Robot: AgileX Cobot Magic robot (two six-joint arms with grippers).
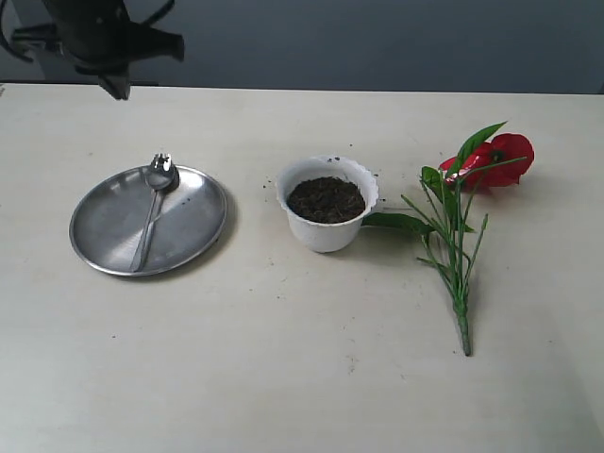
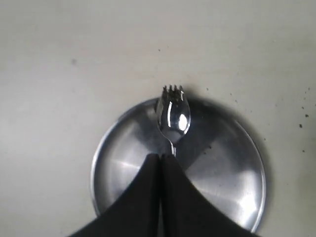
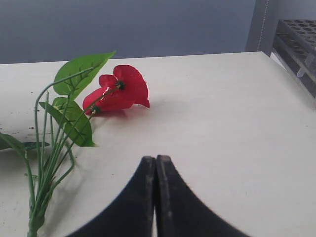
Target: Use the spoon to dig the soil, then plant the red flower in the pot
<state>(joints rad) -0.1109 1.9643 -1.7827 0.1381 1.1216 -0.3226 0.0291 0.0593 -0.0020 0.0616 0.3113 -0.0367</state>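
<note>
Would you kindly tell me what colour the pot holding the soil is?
White; the pot shows best in the exterior view.

Matte black left hand. Just past its tips, a shiny silver spoon with a white glare spot lies on a grey steel plate with radial sheen streaks. Black right hand. Beyond it, the red flower has a glossy red bloom and green leaves and stalks. White pot, brown-black soil. Cream worktop with dark specks. Grey-blue backdrop.
</note>
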